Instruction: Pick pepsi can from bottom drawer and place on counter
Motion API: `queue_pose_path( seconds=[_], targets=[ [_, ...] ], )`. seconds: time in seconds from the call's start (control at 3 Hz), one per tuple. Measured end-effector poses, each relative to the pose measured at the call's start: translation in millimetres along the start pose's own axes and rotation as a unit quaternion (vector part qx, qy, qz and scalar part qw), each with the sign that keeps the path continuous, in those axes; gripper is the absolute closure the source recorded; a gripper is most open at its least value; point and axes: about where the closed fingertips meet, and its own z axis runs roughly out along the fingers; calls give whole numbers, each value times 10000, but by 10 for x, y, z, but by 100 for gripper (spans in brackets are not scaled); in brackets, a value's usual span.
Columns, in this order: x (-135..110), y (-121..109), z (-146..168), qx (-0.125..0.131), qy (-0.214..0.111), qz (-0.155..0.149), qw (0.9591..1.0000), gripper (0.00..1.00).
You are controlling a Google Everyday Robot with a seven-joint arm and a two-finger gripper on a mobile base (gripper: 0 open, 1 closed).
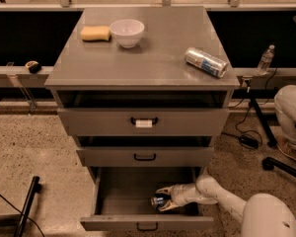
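The bottom drawer [138, 223] is pulled open below two shallower drawers. The pepsi can [157, 201], dark with a silver end, is held in my gripper near the right front of the drawer. My gripper [162, 199] reaches into the drawer from the right on a white arm, and its pale fingers [166, 190] straddle the can above and below. The counter [153, 53] is the flat grey cabinet top above.
On the counter stand a white bowl [127, 32], a yellow sponge [95, 32] at the back left and a silver and light-blue can [205, 61] lying at the right. A water bottle [265, 59] stands on the rail at right. The robot's white body [266, 218] fills the lower right.
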Motion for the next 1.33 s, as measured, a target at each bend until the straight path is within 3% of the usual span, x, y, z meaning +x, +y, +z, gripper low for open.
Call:
queue_pose_path(
  seconds=[0.33, 0.67, 1.0, 1.33],
  targets=[
    [-419, -148, -586, 443, -381, -455, 9973, 100],
    [-1226, -269, -1791, 967, -720, -1322, 9839, 100],
    [-1606, -299, -2479, 1237, -941, -1719, 9728, 100],
    [-1625, -264, -2539, 1232, -966, -1734, 9723, 100]
  ],
)
